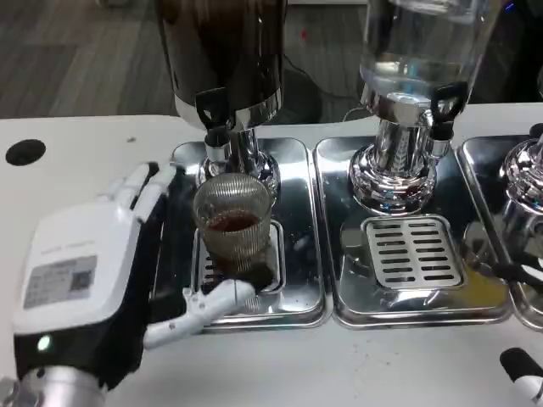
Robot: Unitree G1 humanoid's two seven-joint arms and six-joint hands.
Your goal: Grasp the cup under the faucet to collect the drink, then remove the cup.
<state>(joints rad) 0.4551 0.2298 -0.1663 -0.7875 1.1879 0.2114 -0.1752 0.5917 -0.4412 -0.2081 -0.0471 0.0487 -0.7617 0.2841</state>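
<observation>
Ribbed clear cup (232, 222), glossy chrome drip trays (305, 246), matt white worktop (76, 161), smooth white plastic hand (102, 263).

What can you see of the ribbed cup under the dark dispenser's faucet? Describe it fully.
The cup is clear, ribbed and looks like glass or plastic. It stands upright on the drip grate beneath the faucet, with a little dark drink at its bottom. The left hand is around it, thumb at its base.

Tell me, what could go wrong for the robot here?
The cup already holds some dark drink, so a tilt on lifting could spill it onto the shiny tray. The left robot hand seems only loosely around the cup, so it might slip. Lifting straight up could also knock the faucet just above.
</observation>
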